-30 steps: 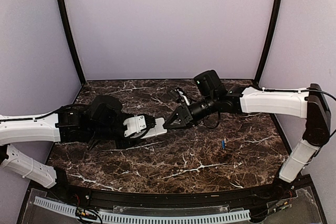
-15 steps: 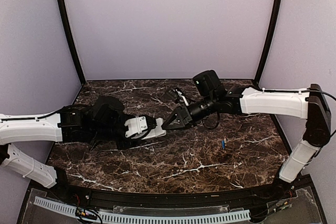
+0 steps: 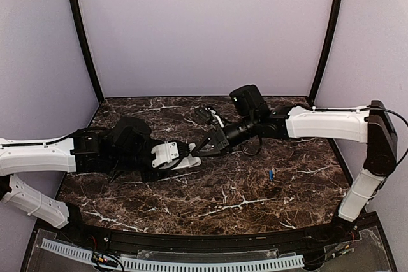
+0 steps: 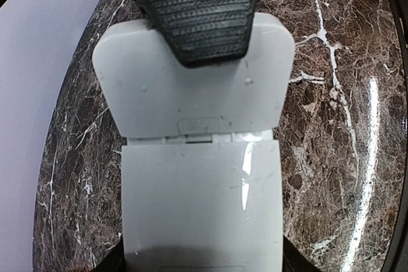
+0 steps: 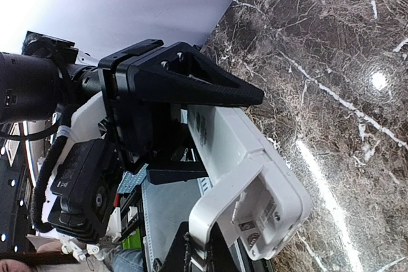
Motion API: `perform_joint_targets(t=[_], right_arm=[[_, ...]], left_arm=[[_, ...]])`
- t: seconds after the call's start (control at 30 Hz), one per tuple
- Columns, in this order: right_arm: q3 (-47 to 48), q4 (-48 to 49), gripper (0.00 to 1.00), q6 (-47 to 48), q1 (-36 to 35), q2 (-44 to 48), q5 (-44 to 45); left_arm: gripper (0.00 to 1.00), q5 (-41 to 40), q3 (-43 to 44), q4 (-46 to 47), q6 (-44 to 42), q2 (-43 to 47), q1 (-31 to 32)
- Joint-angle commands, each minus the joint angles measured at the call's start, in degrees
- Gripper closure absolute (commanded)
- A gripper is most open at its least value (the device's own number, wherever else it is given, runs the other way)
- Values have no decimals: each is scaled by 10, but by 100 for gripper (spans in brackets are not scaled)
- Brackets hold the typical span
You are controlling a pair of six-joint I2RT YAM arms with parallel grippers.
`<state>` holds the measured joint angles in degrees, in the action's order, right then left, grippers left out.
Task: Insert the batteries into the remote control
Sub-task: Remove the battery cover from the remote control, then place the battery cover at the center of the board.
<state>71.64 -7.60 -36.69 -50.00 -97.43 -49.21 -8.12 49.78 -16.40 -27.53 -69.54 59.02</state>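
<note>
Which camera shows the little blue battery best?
The top view: the battery lies whole on the table, out in the open. The left wrist view catches only a blue speck at its top edge. The right wrist view does not show it.

The table is a flat slab with a dark brown marble pattern crossed by irregular white veins. The finish is glossy: both wrist views show bright streaks and spots of reflected light on the surface. A curved black rail borders the near edge.

One battery lies directly on the table, in the right-hand half, between the centre and the right edge and nearer the front than the back. It is a thin blue cell, lying flat and aligned roughly front to back. Marble surface surrounds it on all sides. It is too small to resolve further detail.
</note>
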Motion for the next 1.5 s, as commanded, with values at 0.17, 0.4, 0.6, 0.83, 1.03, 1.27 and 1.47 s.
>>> perform_joint_targets(t=[0.17, 0.4, 0.6, 0.83, 1.03, 1.27, 1.47], right_arm=[[5, -23, 100, 18, 9, 25, 13], [8, -55, 100, 33, 22, 55, 25], [33, -177, 100, 86, 47, 93, 139], [74, -395, 100, 173, 51, 14, 504], [116, -427, 100, 201, 44, -107, 568], [149, -457, 100, 220, 1, -207, 627], [150, -468, 100, 218, -28, -249, 607]], left_arm=[[100, -4, -2, 3, 13, 7, -7], [100, -12, -6, -2, 15, 8, -9], [100, -32, -10, -22, 30, 11, -14], [100, -26, -20, -33, 40, 34, -19], [100, -25, -22, -35, 42, 41, -19], [100, -19, -25, -33, 38, 43, -20], [100, -11, -26, -33, 38, 42, -20]])
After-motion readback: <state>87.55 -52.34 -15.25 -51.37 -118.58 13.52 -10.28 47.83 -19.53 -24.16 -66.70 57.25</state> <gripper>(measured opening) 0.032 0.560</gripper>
